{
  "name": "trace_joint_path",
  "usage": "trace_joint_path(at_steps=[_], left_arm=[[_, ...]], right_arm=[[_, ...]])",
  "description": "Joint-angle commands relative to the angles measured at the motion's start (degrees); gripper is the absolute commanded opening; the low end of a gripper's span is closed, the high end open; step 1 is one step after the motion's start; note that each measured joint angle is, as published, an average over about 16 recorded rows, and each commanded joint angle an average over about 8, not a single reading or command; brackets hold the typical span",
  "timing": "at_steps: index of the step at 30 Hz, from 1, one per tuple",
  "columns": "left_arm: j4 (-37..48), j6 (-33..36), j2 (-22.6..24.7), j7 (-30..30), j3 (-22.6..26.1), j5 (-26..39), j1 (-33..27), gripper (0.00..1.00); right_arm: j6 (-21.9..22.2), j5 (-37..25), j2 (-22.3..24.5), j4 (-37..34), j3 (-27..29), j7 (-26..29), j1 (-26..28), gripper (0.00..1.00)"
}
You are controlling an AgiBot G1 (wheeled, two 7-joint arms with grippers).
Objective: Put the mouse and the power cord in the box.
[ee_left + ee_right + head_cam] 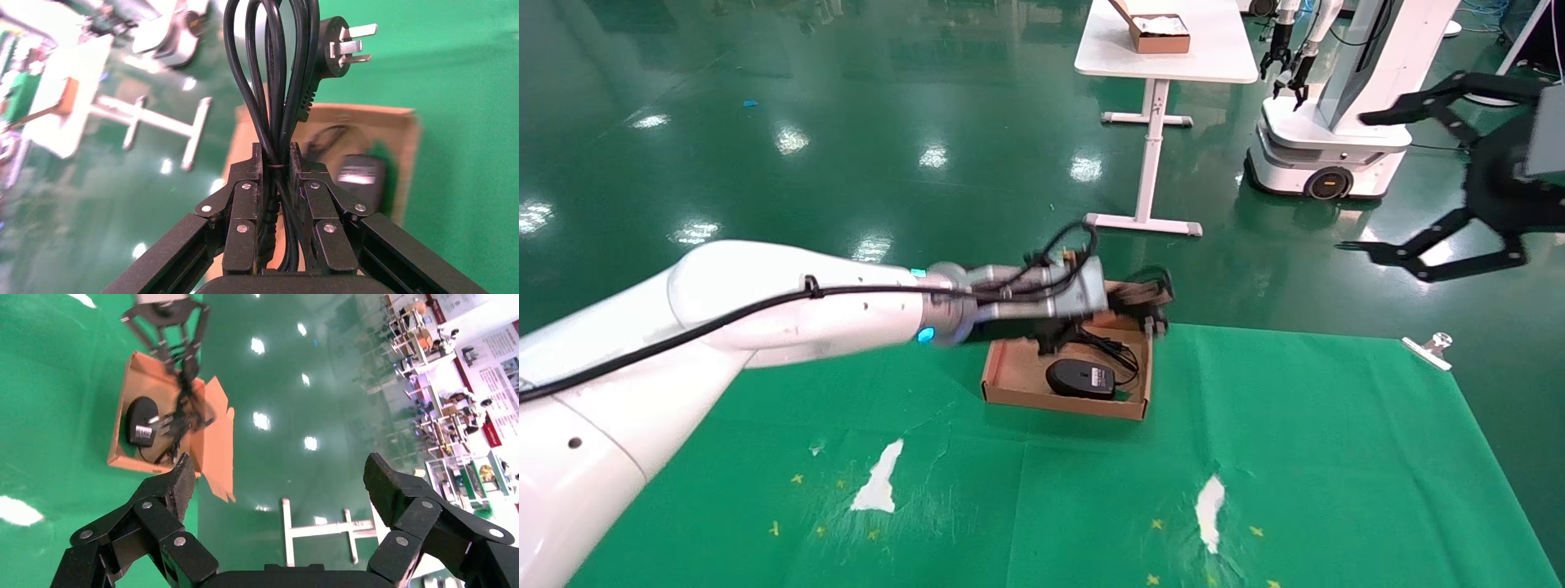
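Pinching the bundled loops of the power cord (272, 79) between its closed fingers, the left gripper (276, 160) hangs over the far end of the cardboard box (1017, 377), likely so the coil drops beside the mouse (1081, 379) already lying inside. The right gripper (1422, 192) waits spread open, raised off to the right, well clear.

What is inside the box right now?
The mouse lies on the box floor with its thin cable. The left end effector holds the power cord above the box, hiding the far part of the floor.
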Motion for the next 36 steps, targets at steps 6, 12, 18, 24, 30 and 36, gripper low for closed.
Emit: trace_joint_path(at_steps=[6,12,18,24,30,36], left_arm=[[-1.50,-5.29,0.00,-6.06,6.52,-1.00,-1.64,1.00],[-2.45,-6.92,-0.02,-8.56,9.69,-1.78,-2.24,1.00],[-3.67,-6.35,-1.05,-9.19,9.28,-2.98,-1.48,1.00],[-6.94,-2.03,-4.70,-9.88,4.59,-6.29,1.92,1.00],[-10.80,3.33,-9.10,-10.63,-1.23,-10.22,6.04,1.00],[-14.66,8.67,-13.48,-11.38,-7.03,-14.13,10.15,1.00]], right_arm=[[1.14,0.80,3.28,10.69,0.47,7.06,-2.72,1.00],[3.42,1.96,4.70,18.30,1.21,11.11,-5.69,1.00],[4.11,2.85,5.23,20.84,1.67,12.34,-6.98,1.00],[4.29,5.11,5.50,23.38,2.69,15.43,-10.08,1.00],[3.99,8.52,5.73,26.55,4.08,18.90,-14.75,1.00],[3.70,11.93,5.96,29.72,5.46,22.35,-19.40,1.00]])
